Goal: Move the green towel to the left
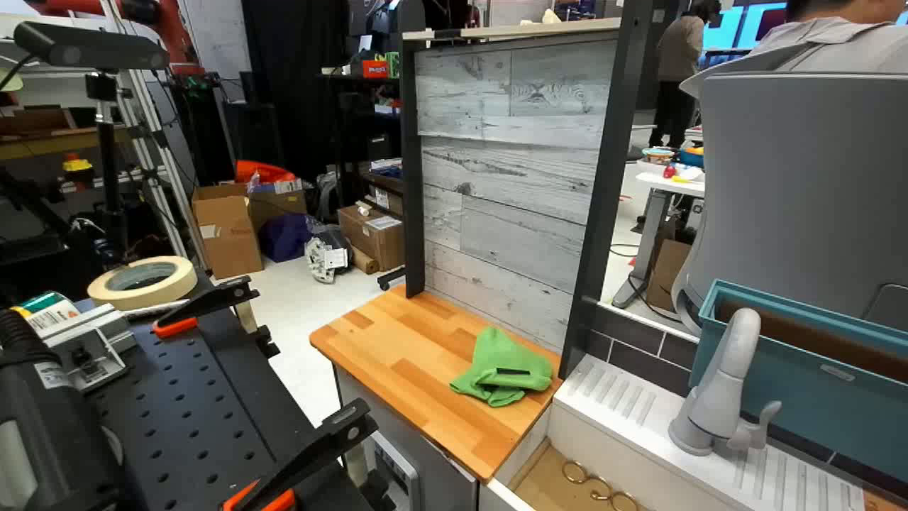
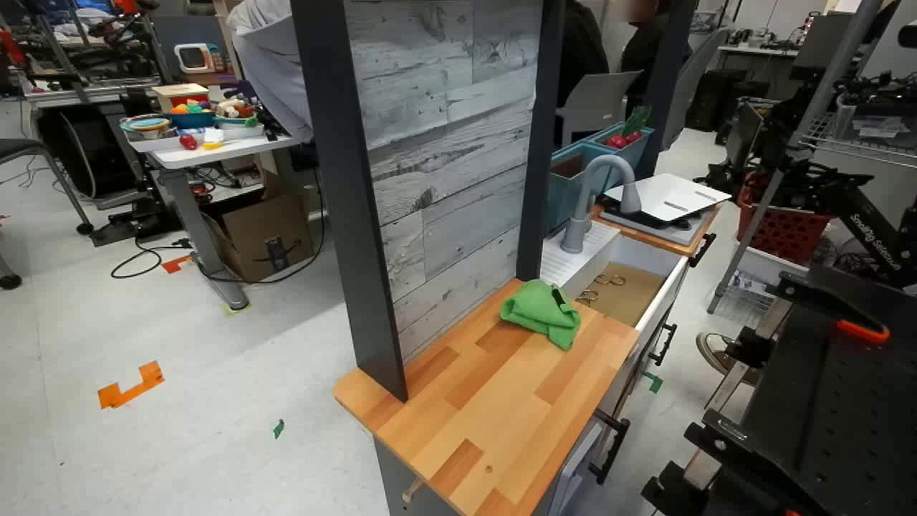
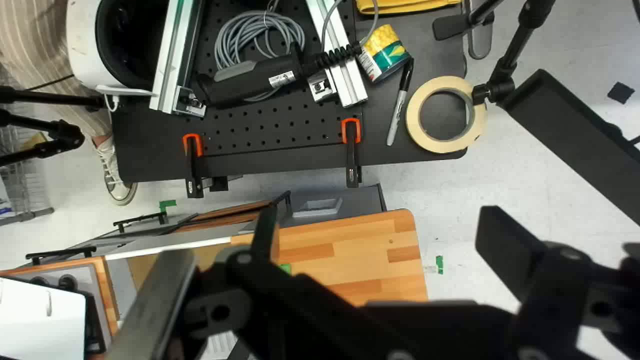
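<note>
The green towel (image 1: 498, 355) lies crumpled on the wooden countertop (image 1: 383, 341), at the end beside the sink and close to the grey plank panel. It also shows in an exterior view (image 2: 539, 309), with a small black mark on its upper side. In the wrist view only a small green piece of the towel (image 3: 285, 268) shows; my gripper's left finger hides the rest. My gripper (image 3: 378, 227) is open, its fingers wide apart with nothing between them. It looks down from above the countertop and touches nothing that I can see. The arm is out of both exterior views.
The plank panel (image 1: 511, 163) stands upright along the countertop's back edge. A grey faucet (image 1: 720, 383) and an open drawer with rings (image 2: 630, 287) adjoin the towel's end. A black perforated table (image 3: 280, 125) with clamps and a tape roll (image 3: 417, 115) stands across a narrow gap.
</note>
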Available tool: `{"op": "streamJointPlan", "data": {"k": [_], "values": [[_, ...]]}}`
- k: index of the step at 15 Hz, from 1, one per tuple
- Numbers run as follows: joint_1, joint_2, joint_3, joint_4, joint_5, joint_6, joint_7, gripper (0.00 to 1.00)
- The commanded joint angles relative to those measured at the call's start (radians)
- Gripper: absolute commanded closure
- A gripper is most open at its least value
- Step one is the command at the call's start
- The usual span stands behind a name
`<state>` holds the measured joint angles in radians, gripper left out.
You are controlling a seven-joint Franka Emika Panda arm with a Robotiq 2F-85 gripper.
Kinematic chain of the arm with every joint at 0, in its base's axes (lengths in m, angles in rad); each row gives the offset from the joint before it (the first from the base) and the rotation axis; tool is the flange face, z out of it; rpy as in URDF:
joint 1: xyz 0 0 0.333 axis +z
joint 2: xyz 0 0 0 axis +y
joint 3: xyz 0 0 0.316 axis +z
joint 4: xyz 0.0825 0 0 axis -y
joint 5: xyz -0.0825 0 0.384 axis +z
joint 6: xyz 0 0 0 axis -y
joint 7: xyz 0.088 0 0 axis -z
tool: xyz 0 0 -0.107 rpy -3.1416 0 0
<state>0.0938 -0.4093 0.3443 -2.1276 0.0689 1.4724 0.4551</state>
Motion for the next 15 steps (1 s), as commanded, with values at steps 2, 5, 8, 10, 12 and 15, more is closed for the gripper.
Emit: {"op": "streamJointPlan", "data": {"k": [2,5,8,10,12,15], "values": [[0.014,0.018,-0.02,0.001,-0.009,0.001,0.008,0.0],[-0.007,0.053,-0.053,-0.027,-0.013,0.077,-0.005,0.0],[-0.04,0.119,-0.108,-0.083,-0.016,0.261,-0.006,0.0],[-0.06,0.183,-0.153,-0.118,-0.005,0.393,-0.02,0.0],[-0.078,0.259,-0.196,-0.14,0.004,0.525,-0.023,0.0],[-0.098,0.387,-0.259,-0.175,0.039,0.785,-0.039,0.0]]}}
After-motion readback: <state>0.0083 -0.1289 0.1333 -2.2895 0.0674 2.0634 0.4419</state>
